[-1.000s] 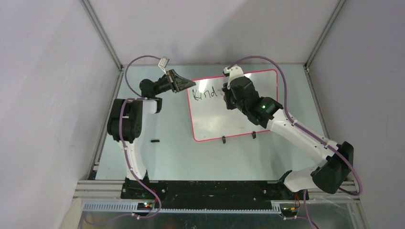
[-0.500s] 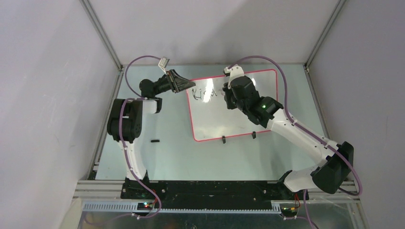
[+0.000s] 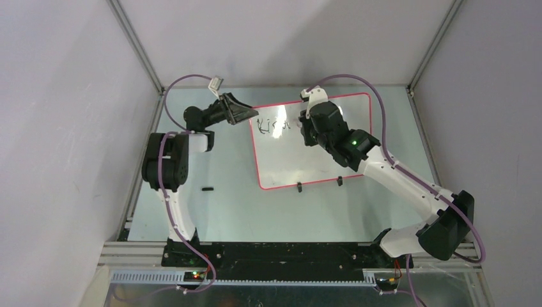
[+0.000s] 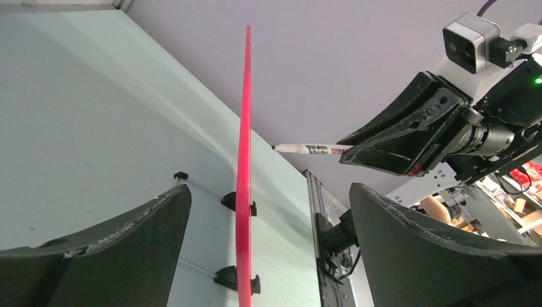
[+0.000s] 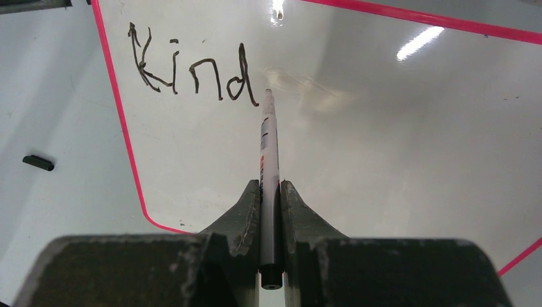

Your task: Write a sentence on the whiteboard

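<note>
Whiteboard (image 3: 300, 163) rests on pale green table (image 3: 224, 211), grey walls (image 3: 268, 38) around.

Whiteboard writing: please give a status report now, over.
Left gripper open, jaws astride the whiteboard edge. Right gripper shut on marker, tip by the d. Sentence reads only Kind. Small black piece lies beside whiteboard, clear.

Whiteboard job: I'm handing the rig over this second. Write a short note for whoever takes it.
Left gripper: open, fingers either side of the left rim of the whiteboard, not clamping it.
Right gripper: shut on the marker, tip just right of the "d"; contact with the board unclear.
Done: the sentence reads only "Kind", at the board's top left.
Left: the rest of the sentence. Neither gripper holds the board, so probably steady it before the next stroke.
</note>
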